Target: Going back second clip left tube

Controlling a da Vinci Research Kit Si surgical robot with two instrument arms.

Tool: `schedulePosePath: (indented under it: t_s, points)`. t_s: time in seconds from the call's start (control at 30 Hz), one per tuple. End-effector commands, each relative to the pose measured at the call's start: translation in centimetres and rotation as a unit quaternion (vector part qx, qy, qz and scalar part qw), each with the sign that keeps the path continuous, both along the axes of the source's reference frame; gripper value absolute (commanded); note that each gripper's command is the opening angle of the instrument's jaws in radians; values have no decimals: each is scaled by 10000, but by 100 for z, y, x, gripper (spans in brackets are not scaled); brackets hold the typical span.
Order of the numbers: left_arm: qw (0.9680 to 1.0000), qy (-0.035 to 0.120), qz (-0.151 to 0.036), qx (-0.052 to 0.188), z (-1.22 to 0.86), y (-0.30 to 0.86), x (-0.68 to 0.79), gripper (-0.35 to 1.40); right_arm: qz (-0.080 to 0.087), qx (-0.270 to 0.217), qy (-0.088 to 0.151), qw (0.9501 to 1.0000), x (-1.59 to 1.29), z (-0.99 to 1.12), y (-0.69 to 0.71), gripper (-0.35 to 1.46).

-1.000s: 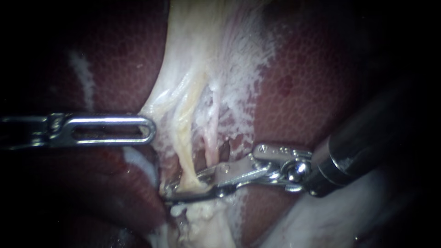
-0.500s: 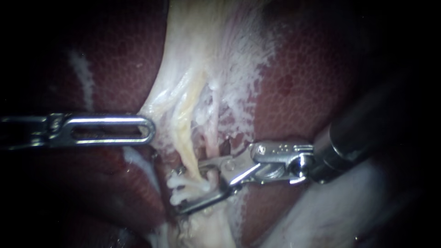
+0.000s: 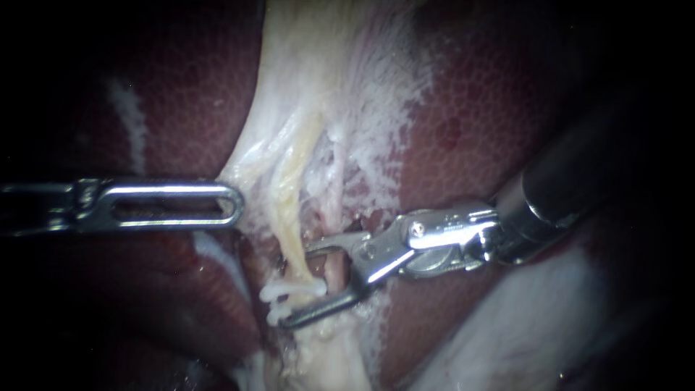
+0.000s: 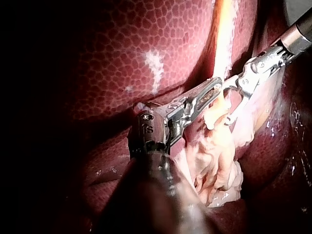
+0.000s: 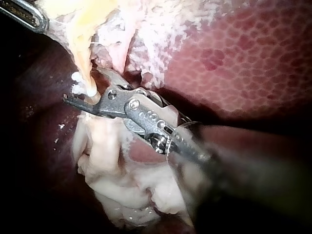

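Note:
The yellowish left tube (image 3: 291, 224) runs down from the pale tissue (image 3: 326, 65) between the liver lobes. Two white clips (image 3: 284, 292) sit across its lower end, also seen as white clips (image 5: 78, 84) in the right wrist view. My right instrument (image 3: 295, 284) comes in from the right, jaws open, one above and one below the clips, straddling the tube. A thinner pinkish tube (image 3: 334, 217) lies just right of the yellow one. My left instrument (image 3: 233, 203), with slotted jaws, holds the pale tissue's edge left of the tubes.
Dark red liver (image 3: 478, 108) lies on both sides of the pale strip. A lump of ragged pale tissue (image 5: 112, 161) hangs below the clips, under my right instrument (image 5: 87, 92). My left instrument (image 4: 210, 92) is above and to the left of my right instrument's jaws.
My right instrument's jaws, closed round the left tube a second ago, have opened and drawn slightly back to the right and up. White clips now show on the tube. The left instrument has not moved.

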State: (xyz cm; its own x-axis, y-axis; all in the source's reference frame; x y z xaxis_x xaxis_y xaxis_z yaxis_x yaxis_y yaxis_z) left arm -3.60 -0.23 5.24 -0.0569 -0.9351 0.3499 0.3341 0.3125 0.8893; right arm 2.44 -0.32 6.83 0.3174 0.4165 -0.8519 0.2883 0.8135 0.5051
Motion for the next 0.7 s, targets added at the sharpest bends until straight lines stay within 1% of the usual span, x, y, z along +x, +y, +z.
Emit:
schedulePosePath:
  t_s: [0.03,0.17,0.27,0.4,0.6,0.7]
  points:
    - [10000,0,1,0,0,0,0,-35,-15,3,7,10000,-4,-1,0,60]
    - [10000,-2,3,0,0,0,1,-35,-12,48,-11,10000,-23,-5,-2,60]
    - [10000,-2,5,-2,2,0,1,-35,34,70,-44,10000,-39,-11,1,60]
    - [10000,0,4,-7,4,-1,1,-35,93,98,-81,9999,-59,-21,9,60]
    - [10000,1,5,-11,6,-1,1,-35,255,125,-183,9994,-92,-39,23,60]
    - [10000,2,3,-12,6,-1,0,-35,350,105,-219,9991,-110,-50,35,60]
